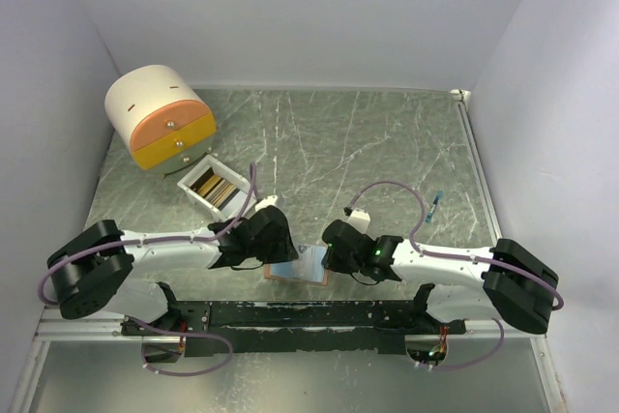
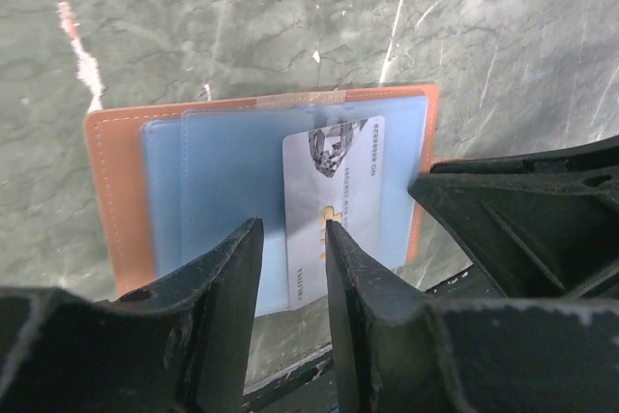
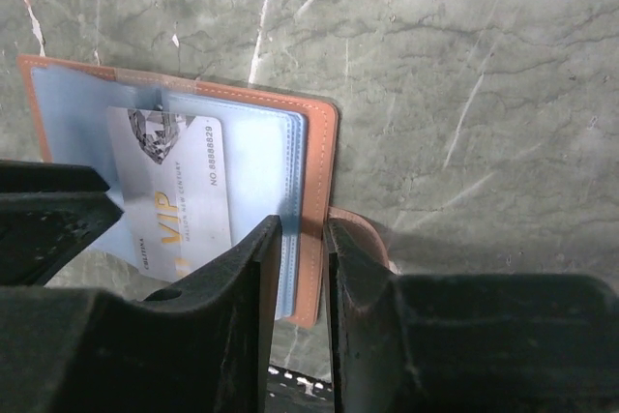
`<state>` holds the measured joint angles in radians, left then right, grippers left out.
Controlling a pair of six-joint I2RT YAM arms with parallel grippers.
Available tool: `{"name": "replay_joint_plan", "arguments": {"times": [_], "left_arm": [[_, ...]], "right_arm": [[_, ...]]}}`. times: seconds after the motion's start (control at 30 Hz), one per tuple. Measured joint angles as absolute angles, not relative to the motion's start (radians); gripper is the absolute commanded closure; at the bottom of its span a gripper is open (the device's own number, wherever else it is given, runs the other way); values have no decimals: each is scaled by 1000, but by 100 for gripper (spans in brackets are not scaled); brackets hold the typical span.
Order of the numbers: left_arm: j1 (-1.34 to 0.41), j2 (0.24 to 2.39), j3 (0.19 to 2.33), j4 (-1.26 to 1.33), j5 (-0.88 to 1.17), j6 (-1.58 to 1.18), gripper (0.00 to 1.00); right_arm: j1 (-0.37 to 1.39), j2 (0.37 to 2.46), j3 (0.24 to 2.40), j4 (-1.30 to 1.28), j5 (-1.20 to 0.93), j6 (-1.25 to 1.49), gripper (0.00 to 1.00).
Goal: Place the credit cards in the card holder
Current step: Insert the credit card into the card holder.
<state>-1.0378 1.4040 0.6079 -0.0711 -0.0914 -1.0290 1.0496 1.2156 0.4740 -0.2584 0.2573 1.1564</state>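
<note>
The card holder (image 1: 308, 264) lies open and flat near the table's front edge, salmon-brown outside (image 2: 116, 200) and pale blue inside (image 3: 261, 152). A silver-white credit card (image 2: 334, 181) marked VIP in gold (image 3: 169, 181) lies on top of the blue pockets. My left gripper (image 2: 292, 231) hovers over that card's near left corner, jaws parted, nothing between them. My right gripper (image 3: 302, 227) stands over the holder's right edge with a narrow gap, one finger above the blue pockets and the other on the brown snap tab. Both grippers (image 1: 279, 241) (image 1: 336, 244) crowd the holder from either side.
A small white open box (image 1: 193, 192) holding several more cards (image 1: 218, 186) stands behind the left arm. A round cream-and-orange drawer unit (image 1: 160, 118) sits at the back left. A small blue item (image 1: 437, 202) lies at the right. A black rail (image 1: 309, 316) runs along the near edge.
</note>
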Motion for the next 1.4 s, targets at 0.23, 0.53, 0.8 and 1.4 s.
{"name": "replay_joint_plan", "arguments": {"times": [0.23, 0.53, 0.8, 1.4], "left_arm": [[-1038, 1306, 541, -150, -141, -1092, 56], [-1038, 1248, 566, -138, -156, -1087, 51], [-1038, 1368, 573, 1, -88, -1062, 49], [-1038, 1431, 583, 61, -43, -1054, 51]], "right_arm": [[1017, 1215, 473, -253, 249, 1145, 76], [1013, 1208, 473, -255, 248, 1135, 76], [1013, 1206, 468, -252, 238, 1135, 76], [1013, 1167, 446, -256, 234, 1135, 76]]}}
